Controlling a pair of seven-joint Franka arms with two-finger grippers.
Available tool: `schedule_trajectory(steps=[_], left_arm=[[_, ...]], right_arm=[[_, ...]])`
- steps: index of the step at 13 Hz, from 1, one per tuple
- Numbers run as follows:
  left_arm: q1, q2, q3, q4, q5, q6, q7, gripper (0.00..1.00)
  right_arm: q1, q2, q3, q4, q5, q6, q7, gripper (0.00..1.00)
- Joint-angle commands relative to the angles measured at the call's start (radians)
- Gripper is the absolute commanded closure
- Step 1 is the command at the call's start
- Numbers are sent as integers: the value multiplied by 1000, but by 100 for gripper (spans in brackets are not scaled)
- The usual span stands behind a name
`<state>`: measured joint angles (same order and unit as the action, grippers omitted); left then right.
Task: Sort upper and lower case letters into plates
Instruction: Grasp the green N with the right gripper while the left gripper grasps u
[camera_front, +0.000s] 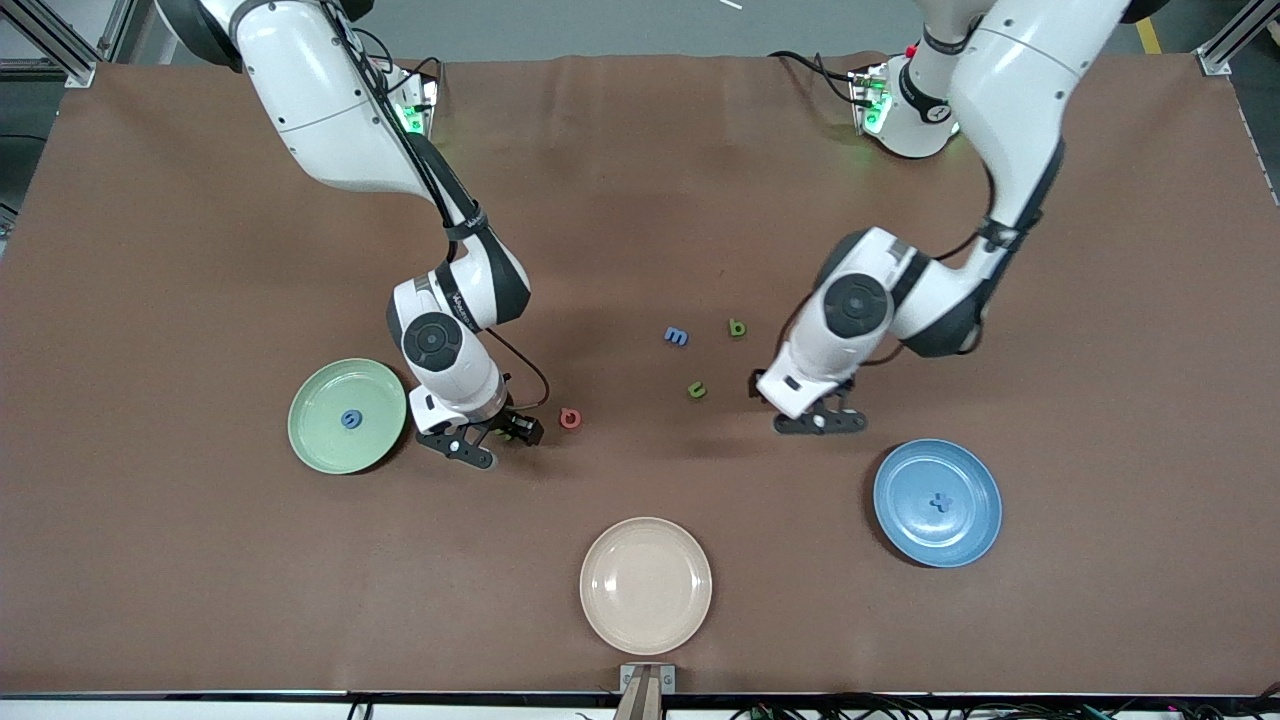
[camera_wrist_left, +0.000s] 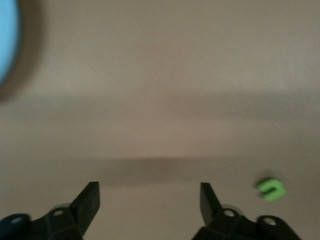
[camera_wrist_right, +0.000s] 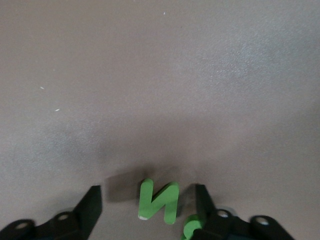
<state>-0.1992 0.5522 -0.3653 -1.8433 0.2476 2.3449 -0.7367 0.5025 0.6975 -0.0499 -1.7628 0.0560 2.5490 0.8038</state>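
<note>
My right gripper (camera_front: 490, 435) is down at the table between the pale green plate (camera_front: 310, 440) and the pink-red Q (camera_front: 570, 418). It stands open (camera_wrist_right: 147, 197) around a flat green N (camera_wrist_right: 159, 201), with gaps on both sides. Part of a second green letter (camera_wrist_right: 192, 229) peeks out by one finger. A blue G (camera_front: 351, 419) lies in the green plate. My left gripper (camera_front: 820, 420) is open and empty (camera_wrist_left: 149, 192), over bare table beside the blue plate (camera_front: 975, 540), which holds a blue x (camera_front: 940, 502). The green u (camera_front: 697, 390) (camera_wrist_left: 271, 189), blue m (camera_front: 676, 336) and green b (camera_front: 737, 327) lie mid-table.
A cream-beige plate (camera_front: 646, 585) sits near the front edge of the brown table, nearer to the camera than the loose letters. The edge of the blue plate (camera_wrist_left: 7, 40) shows in the left wrist view. Both arms' elbows are up at the back edge of the table.
</note>
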Motion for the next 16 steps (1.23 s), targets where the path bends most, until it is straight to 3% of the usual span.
schedule_trajectory(steps=[1,4,5,6,7,9,12,16], left_arm=[[-61,-9,5,-80,7,63,-143,17],[-88,-21,5,-152,9,85,-193,21],[-88,-21,5,-177,12,109,-193,23],[-88,-21,5,-197,16,134,-193,24],[-91,-21,5,-212,16,151,-193,26],[-97,-32,3,-237,16,155,-202,30],[-111,-69,2,-287,16,157,-211,37],[-112,-66,-7,-295,16,171,-211,50]], right_arm=[[7,2,-8,3,-7,-1,23,35],[-2,2,-10,-1,-13,-10,20,49],[-5,2,-10,-1,-15,-13,17,62],[-9,-3,-10,-1,-15,-19,9,83],[-12,-6,-16,0,-15,-21,0,98],[-54,-38,-18,2,-16,-108,-70,100],[-165,-171,-18,-36,-15,-258,-268,100],[-311,-276,-18,-174,-15,-253,-515,100]])
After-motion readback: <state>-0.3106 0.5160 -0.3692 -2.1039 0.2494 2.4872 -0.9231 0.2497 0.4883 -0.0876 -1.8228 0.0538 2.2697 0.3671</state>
